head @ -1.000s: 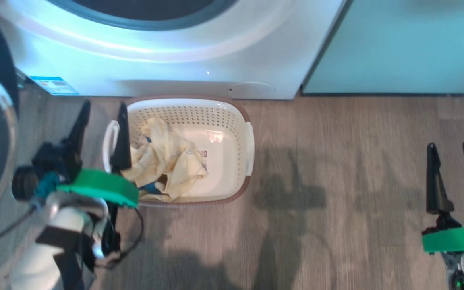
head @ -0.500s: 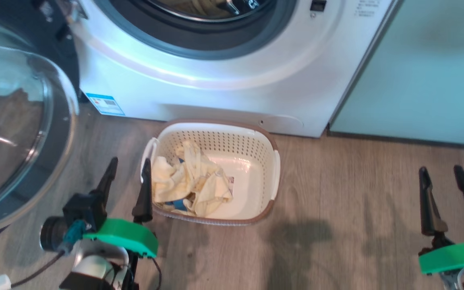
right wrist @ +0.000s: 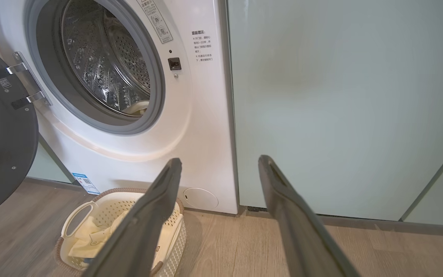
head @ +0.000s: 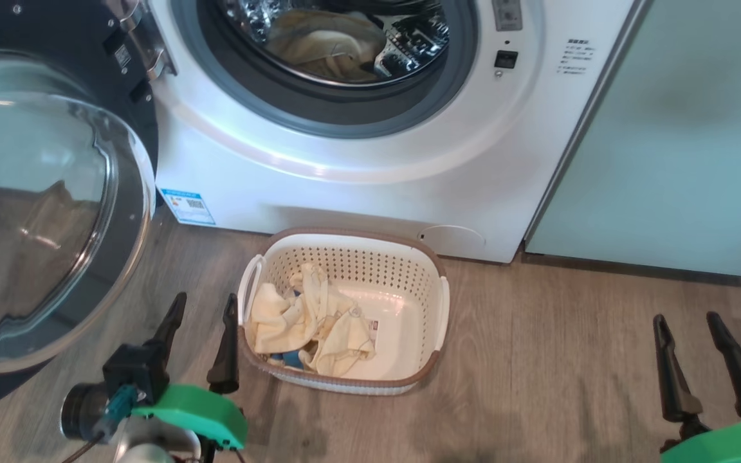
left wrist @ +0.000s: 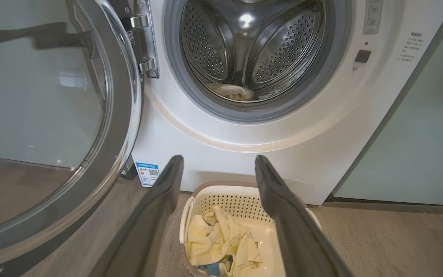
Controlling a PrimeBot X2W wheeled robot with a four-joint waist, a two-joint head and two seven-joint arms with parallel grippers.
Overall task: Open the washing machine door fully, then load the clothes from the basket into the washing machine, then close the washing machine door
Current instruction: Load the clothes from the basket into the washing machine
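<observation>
At the far left the washing machine door (head: 42, 212) stands swung wide on its hinge, its glass bowl facing out over the floor (head: 538, 360). Just right of it the left gripper (head: 206, 301) hovers beside the left wall of the basket (head: 370, 263), its fingers spread apart and holding nothing.

The basket sits on the floor just in front of the washing machine (head: 357, 186), below the open drum (head: 409, 38). The clothes (head: 309, 318) lie heaped against the basket's left side, with the right half of its bottom bare. A blue piece (head: 290, 358) peeks out from under the yellow heap near the front-left corner. One yellow garment (head: 319, 45) already lies in the drum, so loading looks partly done.

The clothes should be light, limp and quick to drape. A pinch low into the bunched folds at the middle of the heap would likely gather the most cloth. A shallow nip on one edge would probably lift a single layer and let the rest trail. The blue piece, buried underneath, could easily be left behind. The basket itself looks light and may slide if a finger catches its perforated wall.

At the far right, well apart from the basket, the right gripper (head: 686, 318) hangs over the floor before the cabinet panel (head: 686, 148), fingers parted and empty.
</observation>
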